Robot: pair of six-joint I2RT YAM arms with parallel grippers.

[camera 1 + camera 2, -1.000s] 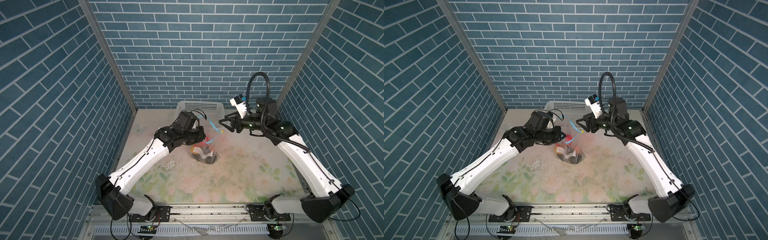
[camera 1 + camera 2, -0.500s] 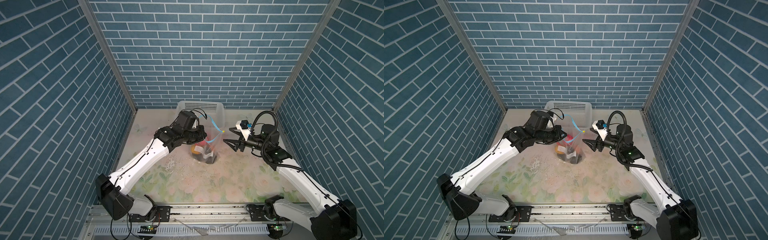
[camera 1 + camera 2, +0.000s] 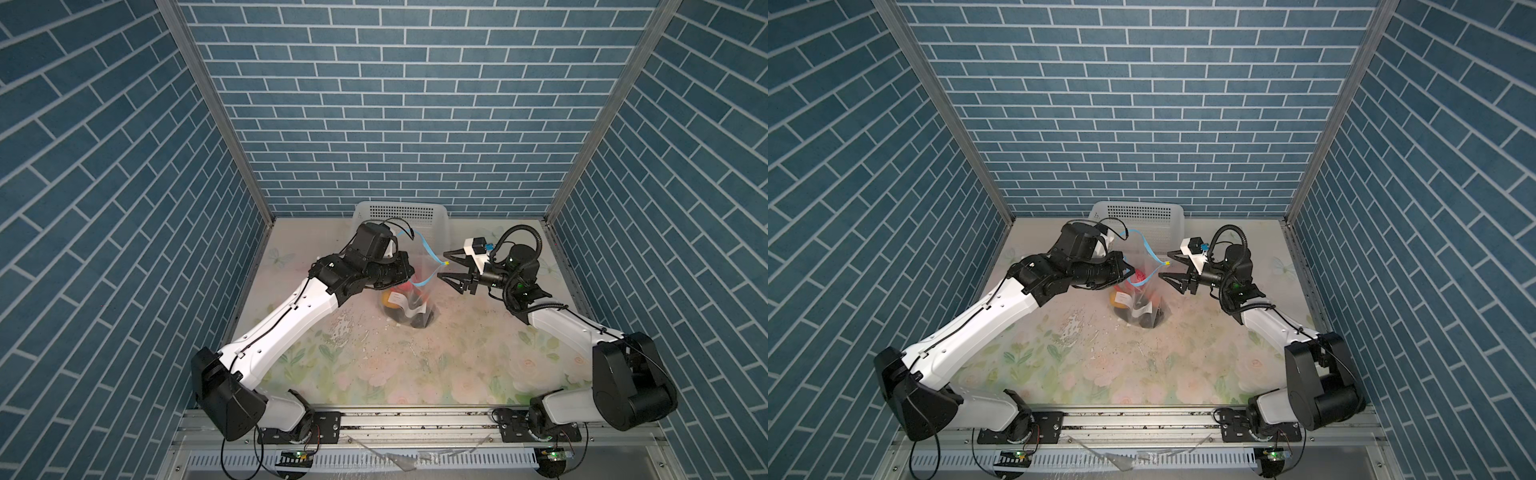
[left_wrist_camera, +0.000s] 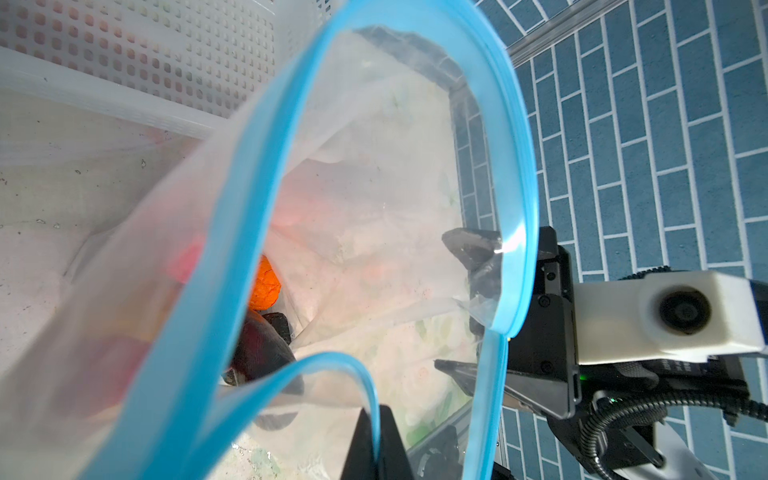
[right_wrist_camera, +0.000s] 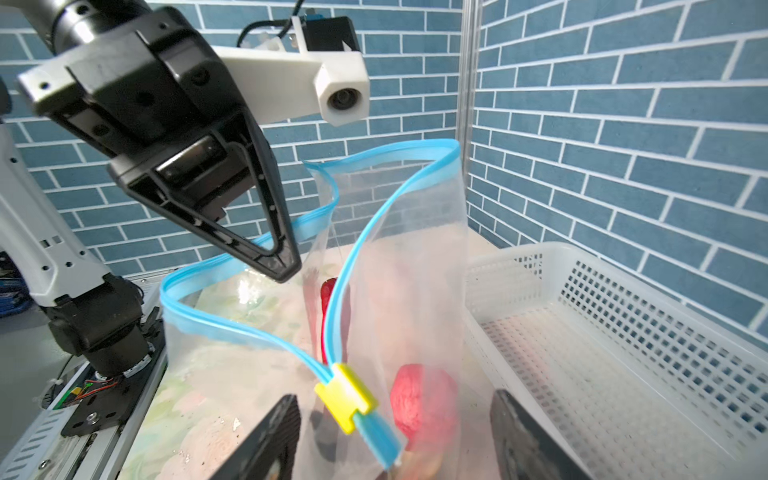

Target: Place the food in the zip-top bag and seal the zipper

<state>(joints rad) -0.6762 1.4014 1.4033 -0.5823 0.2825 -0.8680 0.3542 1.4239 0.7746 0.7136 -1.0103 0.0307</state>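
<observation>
The clear zip-top bag point(image 3: 420, 286) point(image 3: 1144, 291) stands on the mat with its mouth spread wide. Food lies inside: an orange piece point(image 4: 266, 286), a pink piece point(image 5: 419, 399), a red chilli point(image 5: 328, 291) and black lumps point(image 3: 409, 318). The blue zipper point(image 3: 428, 249) point(image 5: 249, 332) loops round the mouth, its two strips apart. My left gripper point(image 3: 409, 271) point(image 4: 376, 415) is shut on one zipper strip and holds it up. My right gripper point(image 3: 441, 264) point(image 5: 395, 397) stands open, with the yellow tab point(image 5: 345, 397) point(image 3: 1167, 262) between its fingers, untouched.
A white perforated basket point(image 3: 401, 212) point(image 5: 602, 332) stands against the back wall, right behind the bag and close to my right gripper. Brick walls close in both sides. Crumbs and wet marks point(image 3: 345, 332) lie on the floral mat in front of the bag.
My right arm came down from a raised pose, drew back a little, then moved in so that the yellow tab lies between its open jaws. The left arm has held still.
</observation>
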